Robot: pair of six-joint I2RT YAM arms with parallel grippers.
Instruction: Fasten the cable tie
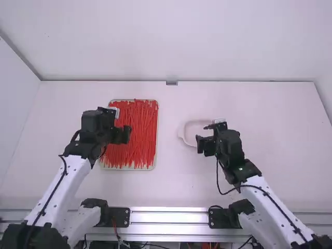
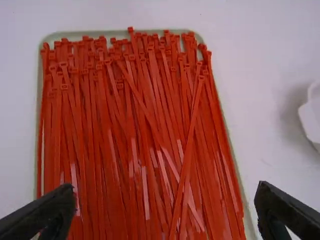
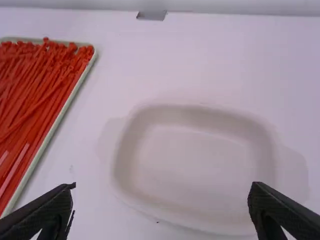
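A heap of red cable ties (image 1: 134, 132) (image 2: 135, 145) (image 3: 27, 85) fills a pale flat tray (image 1: 154, 136) (image 2: 220, 115) (image 3: 60, 120) left of the table's middle. My left gripper (image 1: 115, 132) (image 2: 165, 220) hovers over the tray's near half, open, with nothing between its fingers. A white, empty oval dish (image 1: 188, 132) (image 3: 195, 160) lies to the right of the tray. Over the dish's near right side hangs my right gripper (image 1: 207, 142) (image 3: 162, 220), open and empty.
A small grey bracket (image 1: 171, 82) (image 3: 151, 15) sits at the table's far edge by the back wall. Bare white table (image 1: 270, 119) stretches to the right of the dish and in front of both arms.
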